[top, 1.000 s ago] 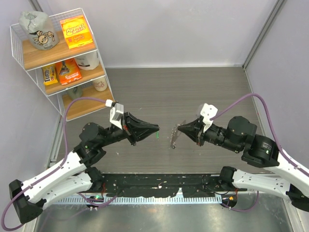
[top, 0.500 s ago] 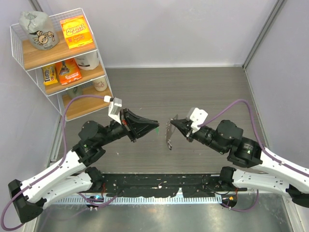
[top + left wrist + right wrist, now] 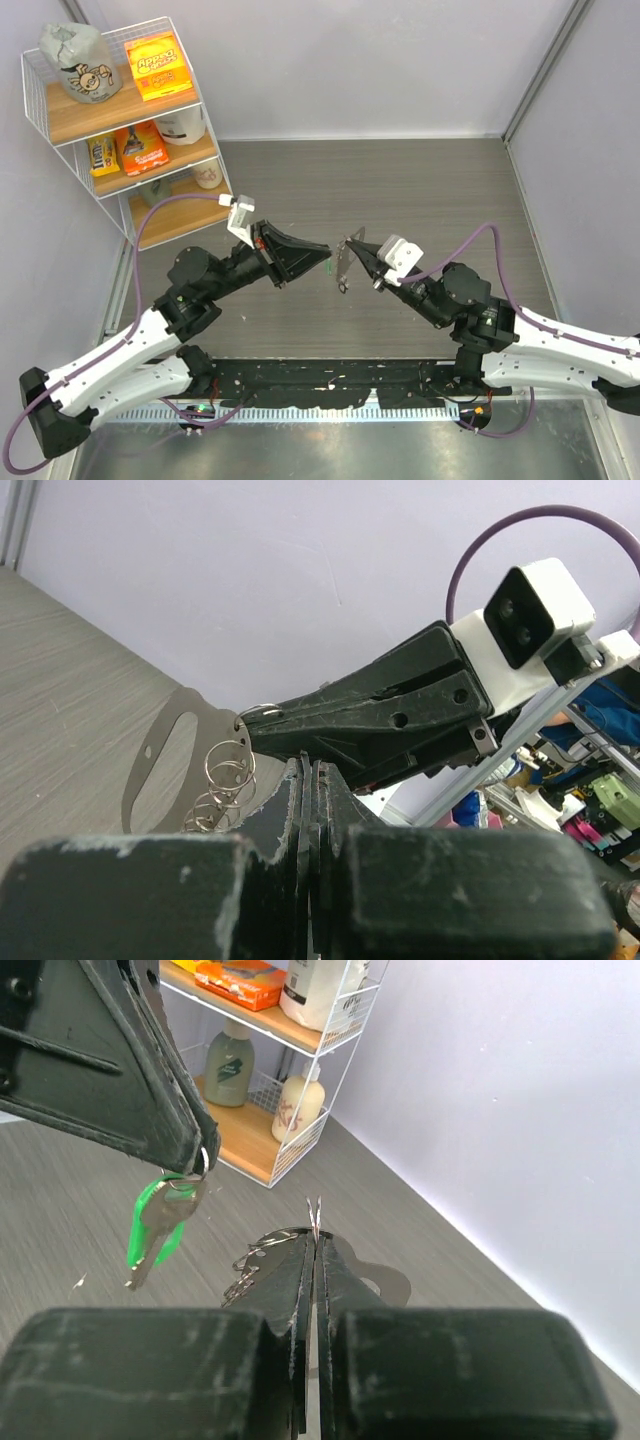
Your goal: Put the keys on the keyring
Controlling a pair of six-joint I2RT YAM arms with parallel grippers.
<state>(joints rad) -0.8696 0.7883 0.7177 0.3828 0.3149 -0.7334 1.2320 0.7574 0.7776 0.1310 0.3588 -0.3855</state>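
Observation:
The key with the green head [image 3: 328, 268] hangs by its small ring from my left gripper [image 3: 324, 256], which is shut on it; in the right wrist view the key [image 3: 158, 1222] dangles below those fingertips [image 3: 196, 1148]. My right gripper [image 3: 351, 243] is shut on the keyring [image 3: 342, 272], a bunch of silvery wire loops with a flat metal tag that hangs below it. In the right wrist view the loops [image 3: 252, 1258] and tag [image 3: 388, 1282] flank my shut gripper [image 3: 316, 1242]. The left wrist view shows the keyring [image 3: 222, 778] just beyond my left gripper [image 3: 310, 768]; the key is hidden there. Both grippers hold above the table, tips almost touching.
A white wire shelf [image 3: 120, 130] with snack boxes, a bag and bottles stands at the back left; it also shows in the right wrist view [image 3: 300, 1080]. A black strip [image 3: 330, 385] runs along the table's near edge between the arm bases.
My right arm has swung left and away from me with the keyring, closing most of the gap to the left gripper. The left gripper has edged slightly toward the back with the green key.

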